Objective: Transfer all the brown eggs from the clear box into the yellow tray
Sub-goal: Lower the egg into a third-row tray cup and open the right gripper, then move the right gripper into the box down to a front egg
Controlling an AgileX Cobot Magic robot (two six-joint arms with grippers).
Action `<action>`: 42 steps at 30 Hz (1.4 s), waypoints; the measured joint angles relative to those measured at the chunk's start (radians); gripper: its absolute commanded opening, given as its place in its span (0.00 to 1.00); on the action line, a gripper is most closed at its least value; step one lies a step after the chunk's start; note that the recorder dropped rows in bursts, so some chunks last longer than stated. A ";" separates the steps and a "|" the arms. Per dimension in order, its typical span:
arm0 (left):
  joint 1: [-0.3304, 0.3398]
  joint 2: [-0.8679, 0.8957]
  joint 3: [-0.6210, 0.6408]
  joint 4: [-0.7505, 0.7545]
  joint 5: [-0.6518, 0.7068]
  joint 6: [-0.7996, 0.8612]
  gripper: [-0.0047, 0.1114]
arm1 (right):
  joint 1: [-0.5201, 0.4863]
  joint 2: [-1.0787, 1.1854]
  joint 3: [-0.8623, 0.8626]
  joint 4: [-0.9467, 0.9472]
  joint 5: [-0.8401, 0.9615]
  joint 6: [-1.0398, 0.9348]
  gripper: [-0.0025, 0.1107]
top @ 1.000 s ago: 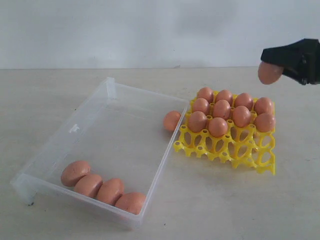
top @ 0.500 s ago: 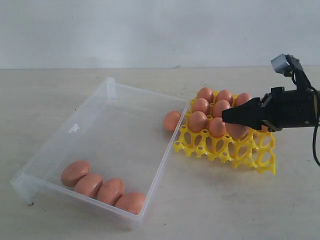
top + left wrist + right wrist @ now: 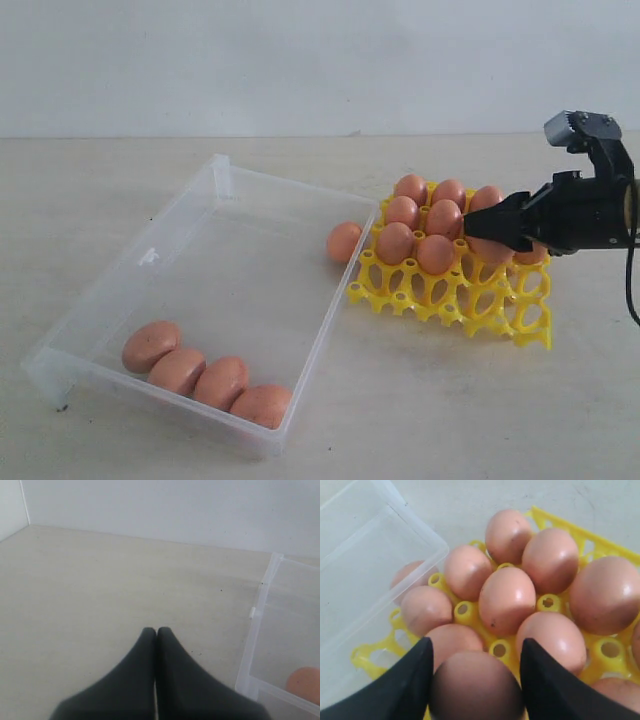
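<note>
While one brown egg (image 3: 476, 685) is clamped between the black fingers of the right gripper (image 3: 475, 232), it is held low over the yellow tray (image 3: 452, 300), just above the cups. An empty cup seems to lie right under it, beside two filled cups in the third row from the tray's far edge. So only a short way down is likely needed before the egg can be let go. Which way the egg's long side points cannot be told, as most of it is hidden by the fingers.

Past the held egg, the two rows by the tray's far edge look filled. The row at the tray's near edge is empty.

Farther off, a lone egg (image 3: 343, 241) is seen at the corner of the clear box (image 3: 215, 165) next to the tray. Whether it is inside the wall cannot be told.

Well apart from the right gripper, four eggs (image 3: 200, 375) are lined up along the box's near edge.

The left gripper (image 3: 156, 630) is pressed together with nothing in it, over bare table (image 3: 100, 580) beside the box. It is likely the nearer one to those four eggs.
</note>
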 measured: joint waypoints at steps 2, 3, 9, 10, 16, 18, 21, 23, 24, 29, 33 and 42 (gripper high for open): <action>0.000 0.000 0.000 0.000 0.000 0.000 0.00 | 0.000 0.009 0.000 0.043 0.000 -0.047 0.02; 0.000 0.000 0.000 0.000 0.000 0.000 0.00 | 0.002 0.020 0.000 0.067 0.000 -0.070 0.02; 0.000 0.000 0.000 0.000 0.000 0.000 0.00 | 0.019 0.073 0.000 0.116 -0.059 -0.150 0.02; 0.000 0.000 0.000 0.000 0.000 0.000 0.00 | 0.019 0.073 0.000 0.118 -0.066 -0.155 0.02; 0.000 0.000 0.000 0.000 0.000 0.000 0.00 | 0.019 0.073 0.000 0.118 -0.070 -0.206 0.25; 0.000 0.000 0.000 0.000 0.000 0.000 0.00 | 0.019 0.073 0.000 0.116 -0.070 -0.206 0.42; 0.000 0.000 0.000 0.000 0.000 0.000 0.00 | 0.019 0.073 0.000 0.112 -0.070 -0.206 0.53; 0.000 0.000 0.000 0.000 0.000 0.000 0.00 | 0.019 0.073 0.000 0.112 -0.072 -0.206 0.52; 0.000 0.000 0.000 0.000 0.000 0.000 0.00 | 0.019 0.073 0.000 0.112 -0.072 -0.206 0.52; 0.000 0.000 0.000 0.000 0.000 0.000 0.00 | 0.019 0.073 0.000 0.112 -0.072 -0.206 0.52; 0.000 0.000 0.000 0.000 0.000 0.000 0.00 | 0.019 0.073 0.000 0.112 -0.094 -0.202 0.52; 0.000 0.000 0.000 0.000 0.000 0.000 0.00 | 0.031 -0.022 -0.004 0.250 -0.386 -0.101 0.44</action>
